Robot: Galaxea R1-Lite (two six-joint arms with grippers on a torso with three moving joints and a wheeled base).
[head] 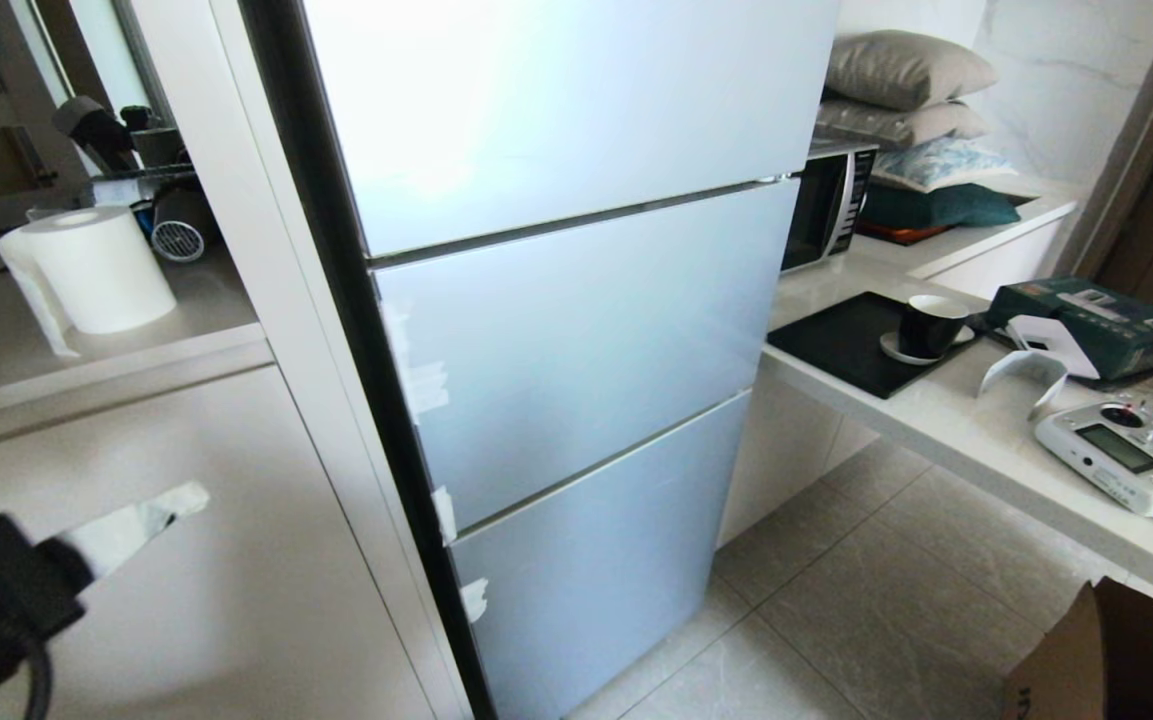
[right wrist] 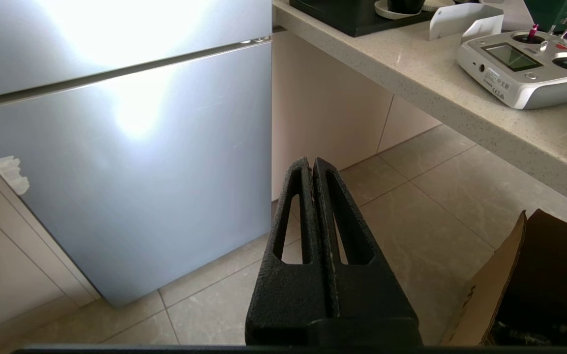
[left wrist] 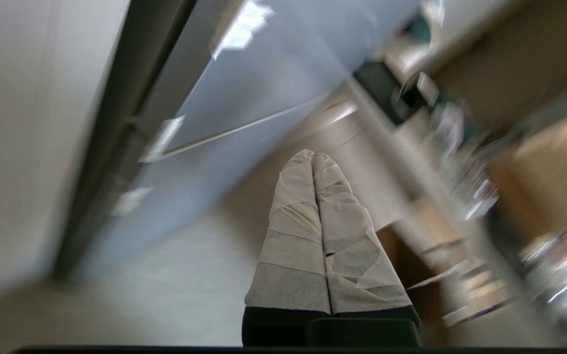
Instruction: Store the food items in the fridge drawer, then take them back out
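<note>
Glossy flat-fronted fridge (head: 576, 330) (taped edge) beside speckled stone counter (head: 976, 430)

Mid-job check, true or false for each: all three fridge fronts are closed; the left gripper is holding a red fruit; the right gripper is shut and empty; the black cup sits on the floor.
1. All three fronts of the fridge are closed. True.
2. The left gripper holds a red fruit. False: its taped fingers are shut together on nothing.
3. The right gripper is shut and empty. True.
4. The black cup sits on the floor. False: it stands on a saucer on the counter.
</note>
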